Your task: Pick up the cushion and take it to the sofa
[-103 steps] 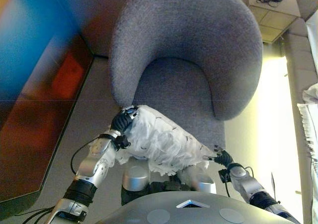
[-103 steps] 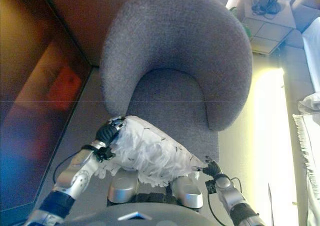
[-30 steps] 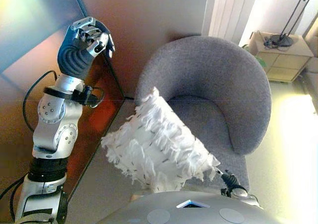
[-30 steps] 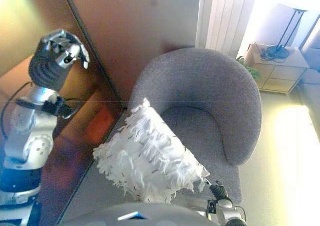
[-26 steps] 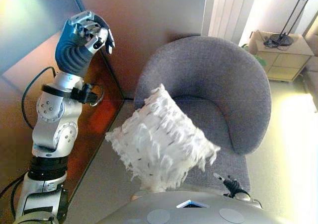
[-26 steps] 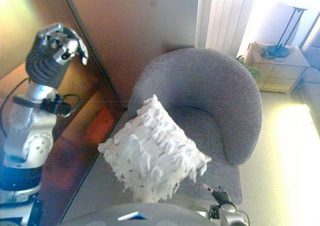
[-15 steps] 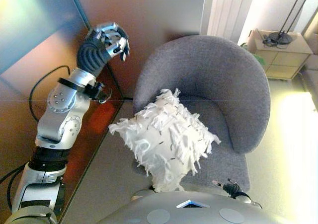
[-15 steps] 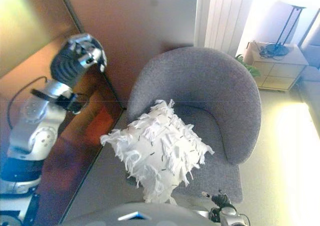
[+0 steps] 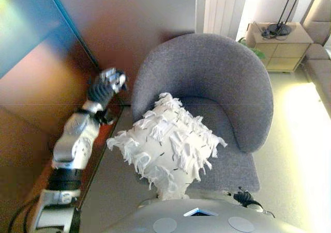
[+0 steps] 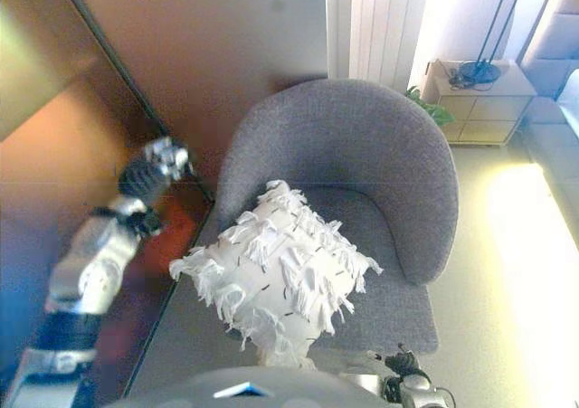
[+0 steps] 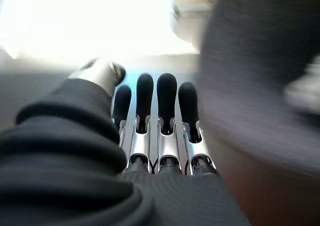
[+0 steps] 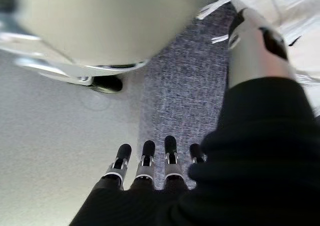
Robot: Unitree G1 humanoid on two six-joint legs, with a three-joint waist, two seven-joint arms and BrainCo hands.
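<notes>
The white fringed cushion (image 9: 168, 145) lies tilted on the front of the grey armchair's (image 9: 207, 73) seat, and neither hand holds it. My left hand (image 9: 106, 83) is raised beside the chair's left side, apart from the cushion. In the left wrist view its fingers (image 11: 165, 100) are straight with nothing between them. My right hand (image 9: 243, 197) hangs low at the chair's front right corner, below the cushion. Its fingers (image 12: 147, 158) are straight and open over the seat fabric (image 12: 185, 95), with a bit of cushion fringe (image 12: 280, 0) past the thumb.
A dark wooden panel (image 9: 31, 88) runs along the left. A low side table (image 9: 279, 42) with a lamp stands at the back right next to the sofa's (image 9: 318, 16) edge. White slats (image 9: 222, 8) are behind the chair. Pale floor (image 9: 295, 140) lies to the right.
Both hands held the cushion 3.4 s ago; it now rests free on the chair. My left arm has come down from high up towards the chair's left side. The camera has shifted.
</notes>
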